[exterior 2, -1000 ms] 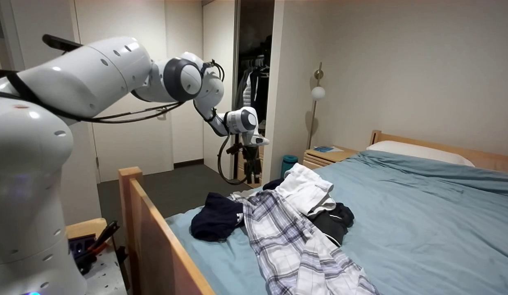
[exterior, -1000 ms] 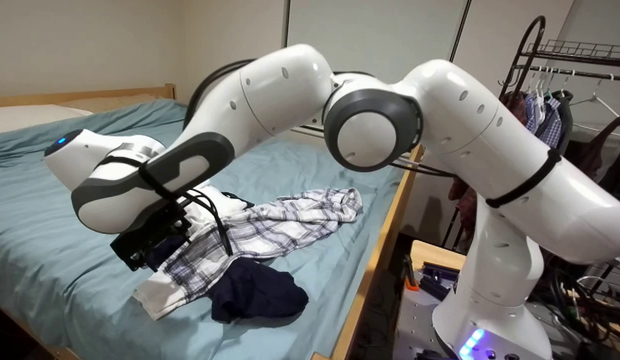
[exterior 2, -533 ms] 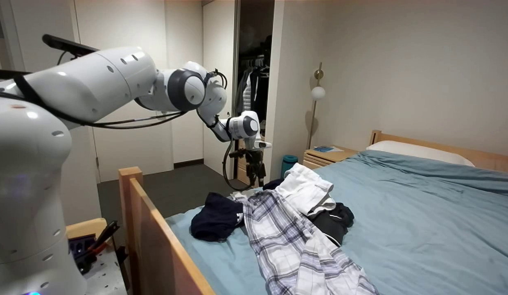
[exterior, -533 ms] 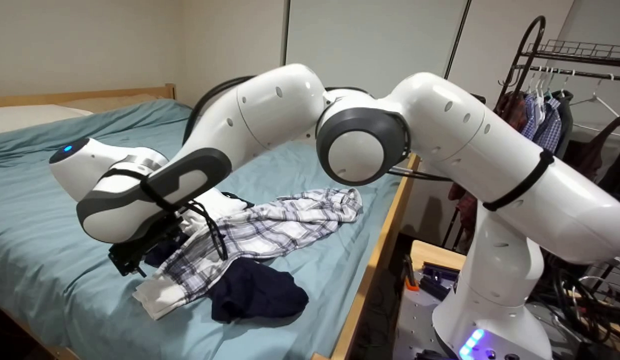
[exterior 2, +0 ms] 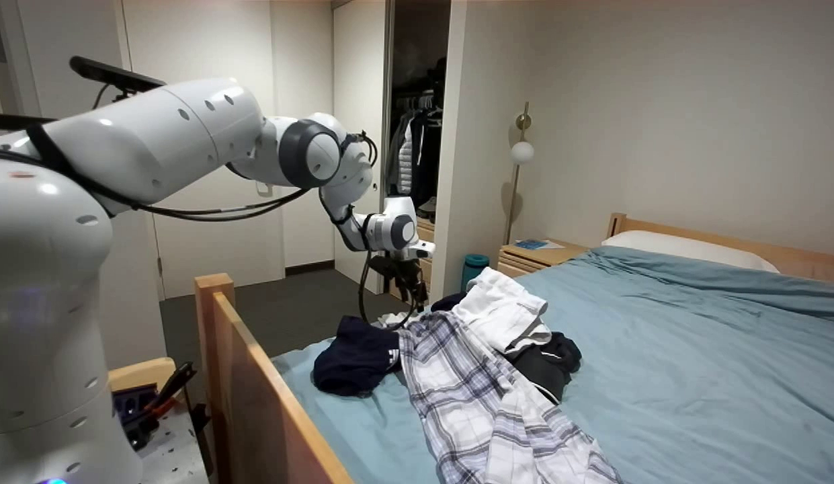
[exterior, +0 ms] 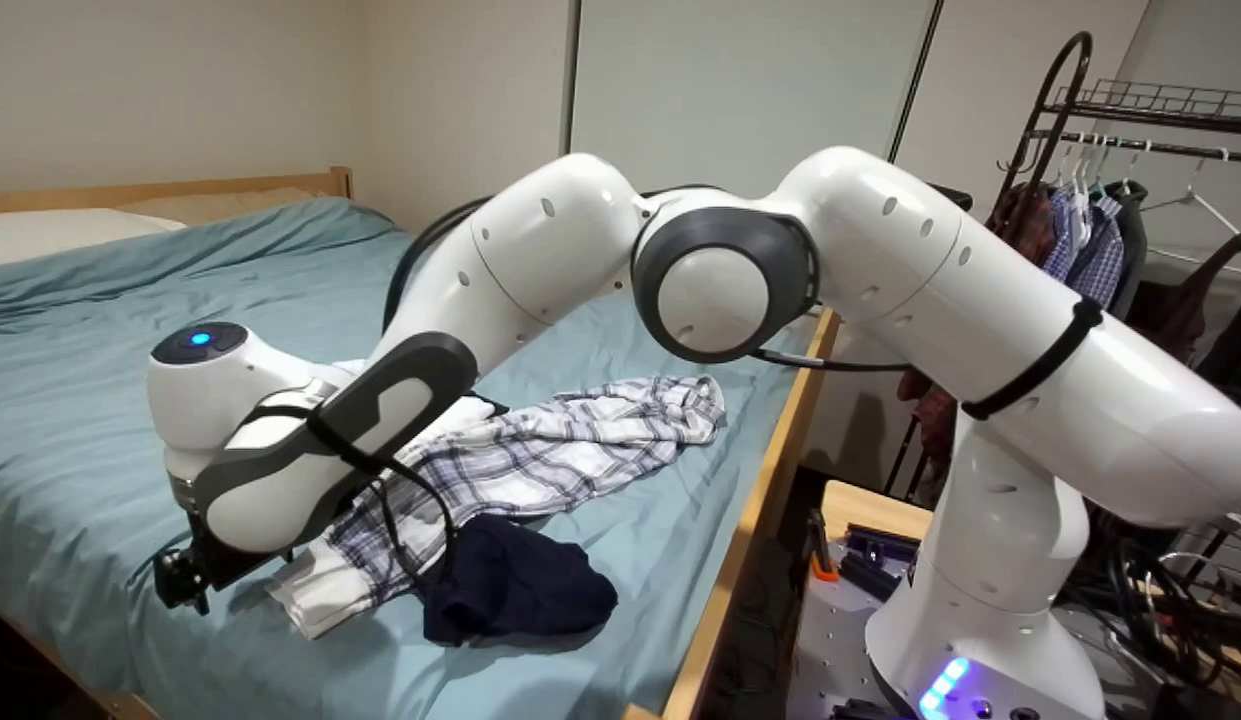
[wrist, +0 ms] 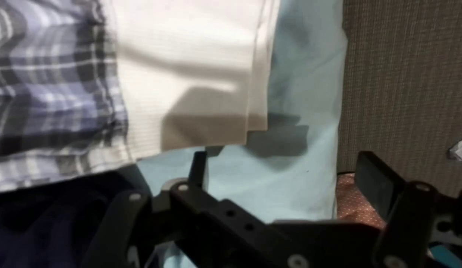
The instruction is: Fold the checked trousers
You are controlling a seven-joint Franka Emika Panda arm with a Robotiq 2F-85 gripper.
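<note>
White-and-grey checked trousers (exterior: 560,455) lie stretched out on the bed (exterior: 70,420), probably laid long for folding | hand (wrist: 283,160) hovers by their pale end (wrist: 193,74), spread wide, gripping nothing, placed there, I'd guess, to pinch that edge | navy garment (exterior: 520,585) against their side

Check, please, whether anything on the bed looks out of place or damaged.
No damage shows, only untidiness: a navy garment lies bunched beside the checked trousers, and a white garment lies crumpled partly over a dark garment; neither lies flat.
</note>
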